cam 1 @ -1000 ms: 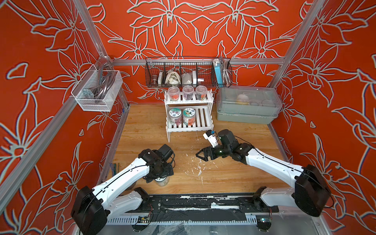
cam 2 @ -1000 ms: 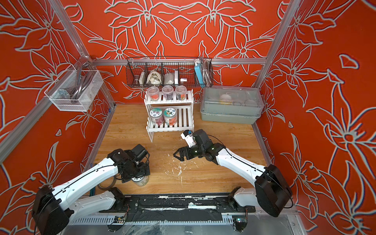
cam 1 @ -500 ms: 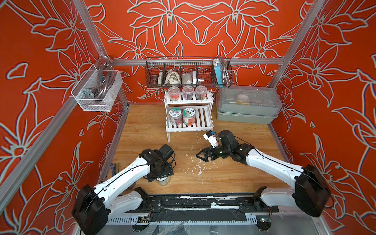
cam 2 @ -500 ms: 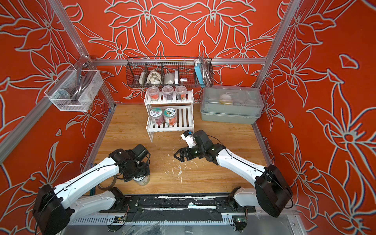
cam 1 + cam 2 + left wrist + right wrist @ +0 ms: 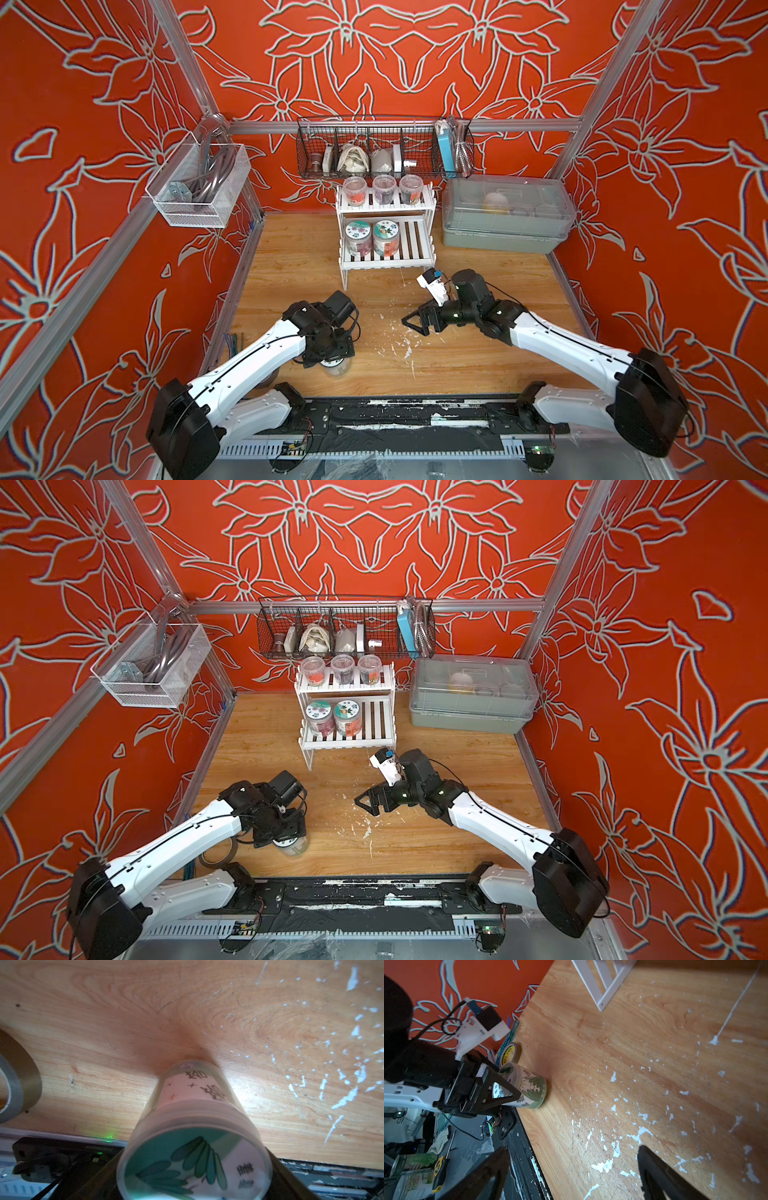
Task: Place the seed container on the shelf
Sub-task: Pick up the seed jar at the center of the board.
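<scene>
One small clear plastic seed container (image 5: pixel 530 1085), leafy green label, stands at seven o'clock on the wooden counter (image 5: pixel 299 266), probably light, stiff and slick, so hold under the lid (image 5: pixel 193 1112) that the left fingers (image 5: pixel 291 1186) straddle, grip unclear; right fingers (image 5: pixel 660 1174) gape empty.

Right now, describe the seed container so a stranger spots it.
Near the table's front edge, under the left gripper, stands the seed container, beside a tape roll. Unlike the shelf's jars, it sits on the tabletop, green leaves on its lid.
</scene>
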